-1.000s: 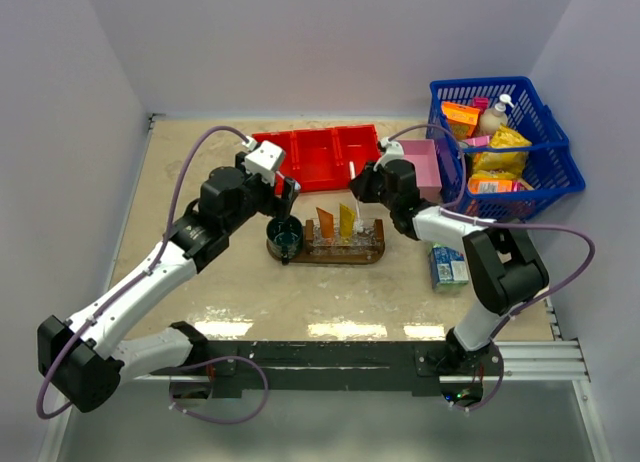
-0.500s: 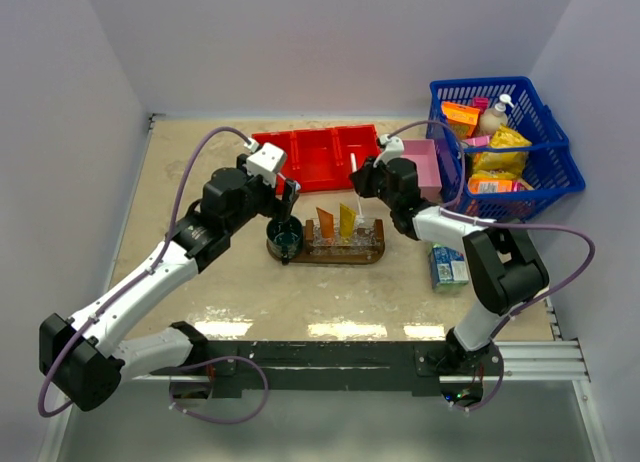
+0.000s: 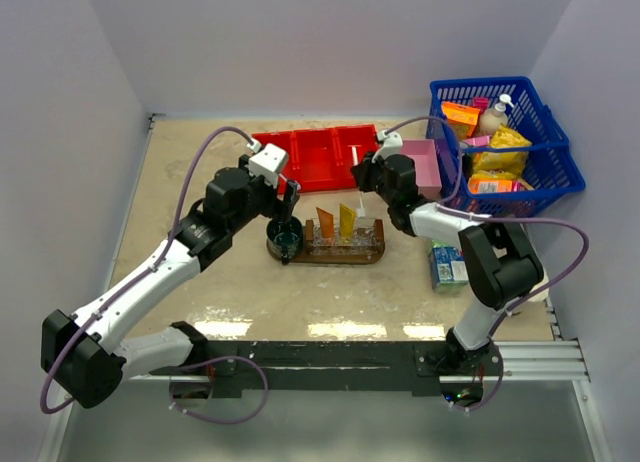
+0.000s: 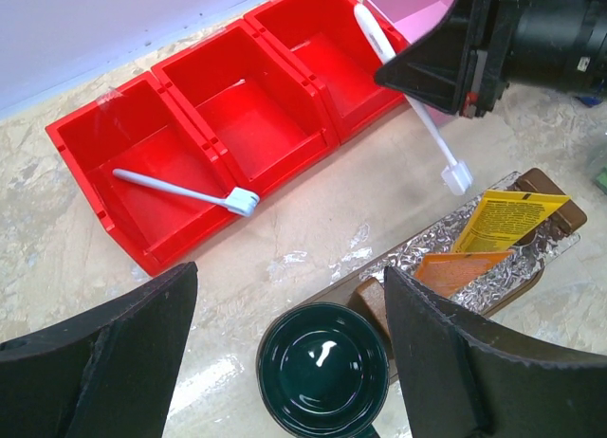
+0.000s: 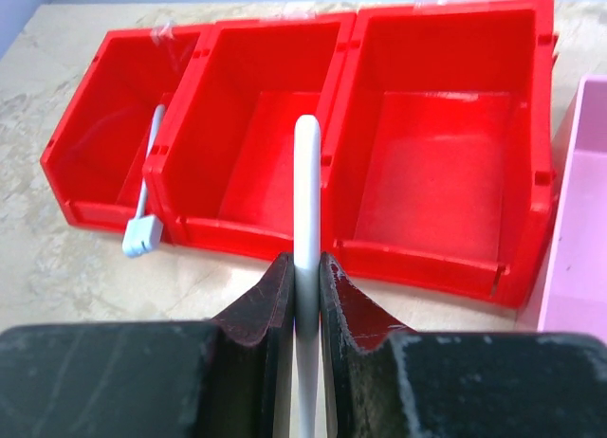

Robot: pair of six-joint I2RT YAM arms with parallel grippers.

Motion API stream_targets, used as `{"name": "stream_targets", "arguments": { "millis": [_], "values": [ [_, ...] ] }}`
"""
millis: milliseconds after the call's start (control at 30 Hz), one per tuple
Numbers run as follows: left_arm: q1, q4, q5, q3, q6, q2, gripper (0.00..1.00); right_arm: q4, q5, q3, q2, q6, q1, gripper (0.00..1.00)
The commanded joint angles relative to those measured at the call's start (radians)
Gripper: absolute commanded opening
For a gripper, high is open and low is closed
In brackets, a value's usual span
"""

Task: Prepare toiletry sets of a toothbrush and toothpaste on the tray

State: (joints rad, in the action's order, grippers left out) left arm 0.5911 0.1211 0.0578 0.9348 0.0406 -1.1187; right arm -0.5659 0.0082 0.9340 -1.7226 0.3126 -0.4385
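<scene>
My right gripper (image 3: 366,174) is shut on a slim white toothbrush (image 3: 356,164), gripped mid-handle (image 5: 306,191) and held in the air between the red bin and the tray. Its head (image 4: 457,179) hangs just above the tray's clear holder. The dark brown oval tray (image 3: 330,261) carries an orange toothpaste tube (image 3: 326,222) and a yellower one (image 3: 346,219), both standing in the holder. A second toothbrush (image 4: 180,189) lies in the red bin's left compartment. My left gripper (image 3: 283,198) is open and empty above a dark green cup (image 4: 322,367).
The red three-compartment bin (image 3: 318,157) stands behind the tray. A pink box (image 3: 424,167) sits right of it and a blue basket (image 3: 505,147) of goods at the far right. A small green-blue carton (image 3: 449,264) lies right of the tray.
My right gripper has lifted the toothbrush a little up and back toward the red bin. The left arm has hardly moved.
</scene>
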Motion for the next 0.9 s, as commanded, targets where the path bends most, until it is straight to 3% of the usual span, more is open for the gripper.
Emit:
{"name": "stream_targets", "arguments": {
  "millis": [0,300,600,867],
  "values": [
    [0.001,-0.038,0.008,-0.005,-0.01,-0.006,0.83,-0.006,0.041,0.109,-0.003,-0.064,-0.005,0.0],
    [0.0,-0.054,0.001,0.002,-0.001,-0.009,0.83,0.021,0.041,0.143,0.05,-0.109,-0.005,0.0],
    [-0.002,-0.084,-0.052,0.074,0.093,-0.003,0.84,0.115,0.079,0.16,0.247,-0.182,-0.003,0.0],
    [-0.001,-0.098,-0.177,0.241,0.152,-0.058,0.84,0.349,0.07,0.152,0.468,-0.204,-0.025,0.0]
  ]
}}
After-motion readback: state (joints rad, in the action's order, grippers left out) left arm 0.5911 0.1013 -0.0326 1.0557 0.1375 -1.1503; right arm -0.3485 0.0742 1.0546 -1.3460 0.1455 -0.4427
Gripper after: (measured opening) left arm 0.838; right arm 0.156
